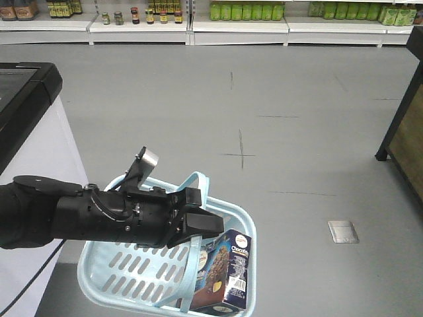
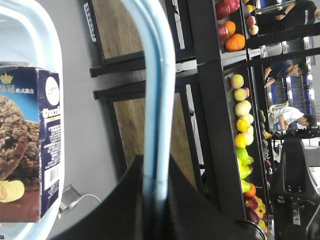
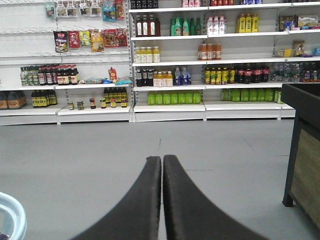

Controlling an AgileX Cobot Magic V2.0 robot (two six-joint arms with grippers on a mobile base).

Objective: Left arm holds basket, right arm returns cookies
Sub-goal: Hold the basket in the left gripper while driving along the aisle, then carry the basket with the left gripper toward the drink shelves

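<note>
My left gripper [image 1: 215, 226] is shut on the two flat strap handles [image 1: 195, 181] of the light blue basket [image 1: 244, 212], which hangs below it. In the left wrist view the handles [image 2: 155, 100] run straight up out of the left gripper [image 2: 155, 165], pinched between the black fingers. The dark navy cookies [image 1: 228, 271] carton stands tilted in the basket's right near corner, and the cookies [image 2: 30, 145] show again beside the basket rim [image 2: 47, 40]. My right gripper [image 3: 162, 159] is shut on nothing, above the grey floor. The right arm is out of the front view.
A white cabinet with a black top [image 1: 26, 132] stands close on the left. A dark wood-panelled stand [image 1: 403, 132] is on the right. Shelves of bottles [image 1: 238, 20] line the far wall. A metal floor plate [image 1: 342, 231] lies right of the basket.
</note>
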